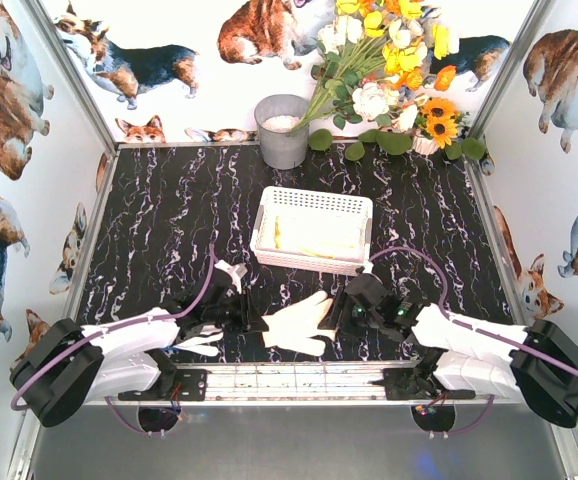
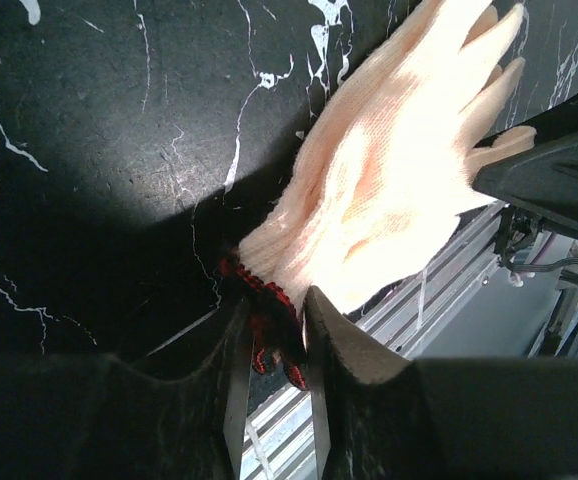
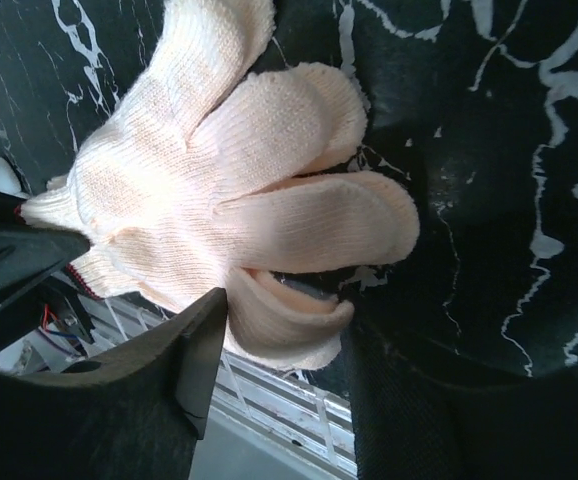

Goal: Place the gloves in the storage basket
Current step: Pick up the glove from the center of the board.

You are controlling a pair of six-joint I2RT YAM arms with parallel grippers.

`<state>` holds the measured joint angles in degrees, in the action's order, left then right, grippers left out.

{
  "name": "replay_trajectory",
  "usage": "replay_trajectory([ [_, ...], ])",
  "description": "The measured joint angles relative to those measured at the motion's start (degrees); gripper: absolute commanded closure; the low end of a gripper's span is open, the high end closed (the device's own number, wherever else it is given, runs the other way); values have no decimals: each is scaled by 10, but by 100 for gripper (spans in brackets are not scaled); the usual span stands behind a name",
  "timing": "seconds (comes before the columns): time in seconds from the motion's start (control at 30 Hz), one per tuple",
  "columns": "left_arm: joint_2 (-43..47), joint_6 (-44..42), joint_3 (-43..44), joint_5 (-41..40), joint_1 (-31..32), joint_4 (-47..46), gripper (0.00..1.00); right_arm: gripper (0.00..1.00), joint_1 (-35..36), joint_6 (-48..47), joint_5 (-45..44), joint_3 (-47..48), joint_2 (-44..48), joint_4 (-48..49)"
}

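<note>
The black white-veined marble table (image 1: pixel 169 220) carries everything. The white lattice storage basket (image 1: pixel 309 262) stands at its middle, long side facing the arms, with pale gloves (image 1: pixel 321 247) already lying inside.

One cream knitted glove (image 1: pixel 297 325) lies flat on the table, outside the basket and between it and the near edge, in the gap between the two arms. In the top view its long axis runs left to right, roughly parallel to the near edge. The cuff is at the left end and the spread fingers point right.

The left gripper (image 2: pixel 275 325) is clamped on the glove's cuff (image 2: pixel 259 300). Its two fingers are drawn close together, with the red-and-dark knitted edge bunched between them. From that pinch the glove fans away towards the right arm.

The right gripper (image 3: pixel 289 320) sits at the glove's finger end with its jaws partly apart. The glove's lowest finger (image 3: pixel 299 335) lies curled in the gap between them, against the left jaw's inner face. Whether the other jaw touches it cannot be told. The remaining glove fingers spread out past the jaw tips onto the marble.
</note>
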<state>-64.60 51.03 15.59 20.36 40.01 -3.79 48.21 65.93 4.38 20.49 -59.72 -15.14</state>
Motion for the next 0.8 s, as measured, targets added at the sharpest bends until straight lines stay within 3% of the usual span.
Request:
replay_trajectory([
  [0.17,11,8,-5,-2,0,-9,96,73,0,3,10,0,-20,13],
  [0.4,47,10,-5,-7,-1,-8,100,100,1,3,-5,0,4,-7],
  [0.8,86,-17,40,3,-1,44,100,100,1,3,-32,5,119,-80],
])
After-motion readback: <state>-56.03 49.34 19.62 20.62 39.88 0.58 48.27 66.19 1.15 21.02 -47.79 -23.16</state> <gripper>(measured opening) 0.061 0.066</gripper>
